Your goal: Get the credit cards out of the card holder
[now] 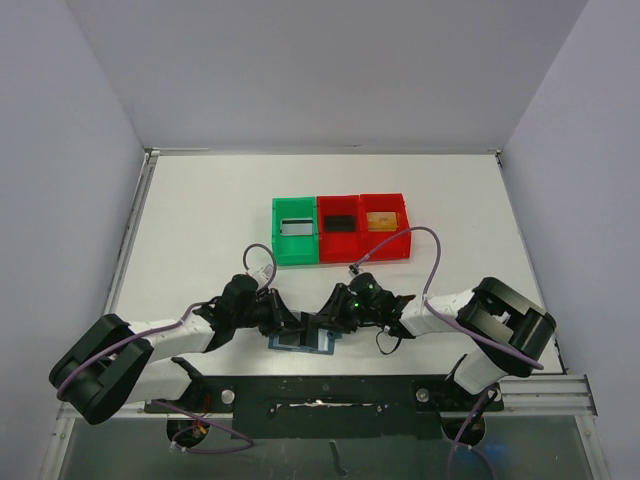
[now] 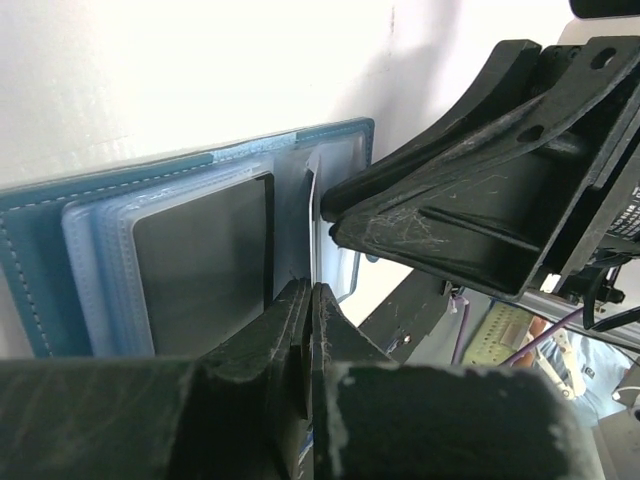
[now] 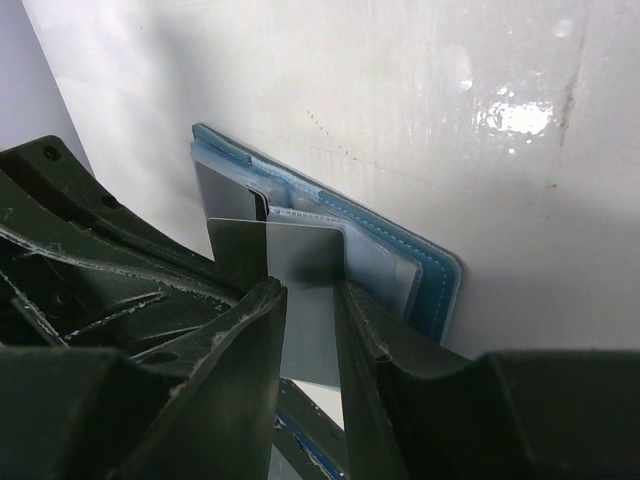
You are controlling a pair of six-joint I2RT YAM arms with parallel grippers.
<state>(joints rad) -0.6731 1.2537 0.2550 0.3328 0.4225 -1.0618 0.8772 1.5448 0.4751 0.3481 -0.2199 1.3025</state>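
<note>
The light-blue card holder point(image 1: 300, 345) lies open near the table's front edge, its clear sleeves fanned out point(image 2: 40, 250) point(image 3: 440, 270). A dark credit card point(image 2: 200, 260) sits in one sleeve. My left gripper point(image 1: 298, 328) point(image 2: 311, 290) is shut on a thin sheet seen edge-on point(image 2: 313, 220). It appears to be the grey credit card point(image 3: 305, 320) standing upright over the holder. My right gripper point(image 1: 322, 325) point(image 3: 308, 284) faces that card's flat side with its fingers apart. One of its fingertips point(image 2: 335, 205) is right next to the card.
Three bins stand in a row behind the arms: a green bin point(image 1: 278, 232), a red bin point(image 1: 321, 232) and a second red bin point(image 1: 405, 230). Each holds a card. White walls close in the table's sides and back.
</note>
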